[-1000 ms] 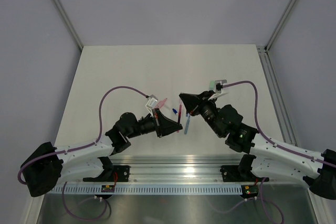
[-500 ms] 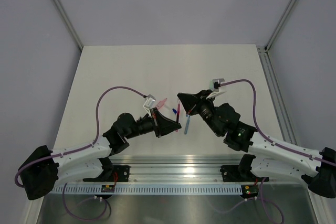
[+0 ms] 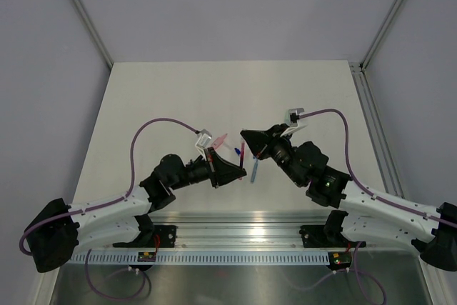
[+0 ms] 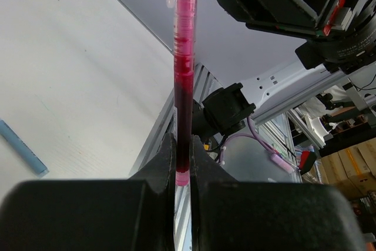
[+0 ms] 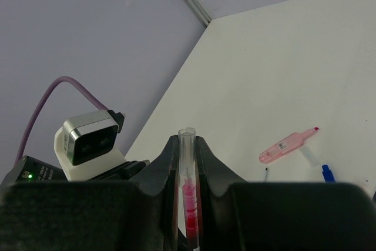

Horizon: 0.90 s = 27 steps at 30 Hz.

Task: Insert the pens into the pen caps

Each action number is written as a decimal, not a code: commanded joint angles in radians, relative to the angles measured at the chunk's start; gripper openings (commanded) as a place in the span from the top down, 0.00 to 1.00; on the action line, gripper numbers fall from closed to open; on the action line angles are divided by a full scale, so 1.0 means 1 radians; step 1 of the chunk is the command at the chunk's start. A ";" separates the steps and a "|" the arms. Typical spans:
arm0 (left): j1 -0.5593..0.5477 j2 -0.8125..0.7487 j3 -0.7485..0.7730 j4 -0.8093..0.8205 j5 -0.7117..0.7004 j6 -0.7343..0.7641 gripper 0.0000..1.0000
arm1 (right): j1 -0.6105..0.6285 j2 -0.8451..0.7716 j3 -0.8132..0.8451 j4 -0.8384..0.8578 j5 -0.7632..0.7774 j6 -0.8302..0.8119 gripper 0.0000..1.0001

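Observation:
A red pen point(image 4: 183, 80) is clamped at its lower end in my shut left gripper point(image 4: 182, 145) and points up toward the right gripper. Its tip sits inside a clear pen cap point(image 5: 187, 144), on which my right gripper point(image 5: 187, 142) is shut. From above, the left gripper point(image 3: 238, 168) and the right gripper point(image 3: 248, 138) meet nose to nose over the table's front middle, with the red pen point(image 3: 243, 153) between them. A light blue pen point(image 3: 254, 169) lies on the table below them. A pale pink highlighter point(image 5: 288, 145) lies further back.
A dark blue pen piece point(image 5: 326, 173) and a thin dark tip point(image 5: 266, 173) lie on the table near the pink highlighter point(image 3: 221, 138). The aluminium rail point(image 3: 243, 223) with both arm bases runs along the near edge. Grey walls enclose the white table point(image 3: 178, 98).
Both arms have shifted slightly. Both grips are unchanged.

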 commanded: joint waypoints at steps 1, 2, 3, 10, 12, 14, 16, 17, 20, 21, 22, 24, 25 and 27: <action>-0.001 -0.015 0.040 0.041 -0.018 0.031 1.00 | 0.011 -0.012 -0.005 -0.025 -0.050 0.012 1.00; -0.001 -0.018 0.041 0.039 -0.018 0.032 1.00 | 0.011 -0.008 -0.003 -0.038 -0.051 0.012 1.00; -0.001 -0.021 0.041 0.039 -0.019 0.034 1.00 | 0.010 -0.005 -0.006 -0.041 -0.054 0.015 1.00; -0.001 -0.048 0.043 0.003 -0.038 0.049 1.00 | 0.011 -0.031 -0.059 -0.090 -0.035 0.052 1.00; -0.001 -0.051 0.040 0.001 -0.042 0.051 1.00 | 0.011 -0.045 -0.074 -0.099 -0.030 0.055 1.00; -0.001 -0.050 0.040 0.004 -0.046 0.049 1.00 | 0.011 -0.061 -0.080 -0.096 -0.030 0.054 1.00; -0.001 -0.042 0.044 0.009 -0.046 0.046 1.00 | 0.011 -0.067 -0.089 -0.084 -0.047 0.050 1.00; -0.001 -0.038 0.046 0.010 -0.044 0.046 1.00 | 0.013 -0.064 -0.088 -0.079 -0.057 0.047 1.00; -0.001 -0.027 0.053 0.019 -0.046 0.043 1.00 | 0.013 -0.045 -0.091 -0.062 -0.088 0.063 1.00; -0.001 -0.025 0.057 0.021 -0.047 0.045 1.00 | 0.013 -0.035 -0.098 -0.058 -0.105 0.069 1.00; -0.001 -0.025 0.063 0.021 -0.049 0.046 1.00 | 0.013 -0.031 -0.106 -0.053 -0.110 0.076 1.00; -0.001 -0.022 0.072 0.016 -0.058 0.057 1.00 | 0.011 -0.028 -0.137 -0.036 -0.129 0.101 1.00; -0.001 -0.022 0.076 0.009 -0.061 0.060 1.00 | 0.011 -0.027 -0.146 -0.035 -0.137 0.107 1.00; -0.001 -0.025 0.093 -0.002 -0.070 0.072 1.00 | 0.011 -0.033 -0.180 -0.039 -0.163 0.135 1.00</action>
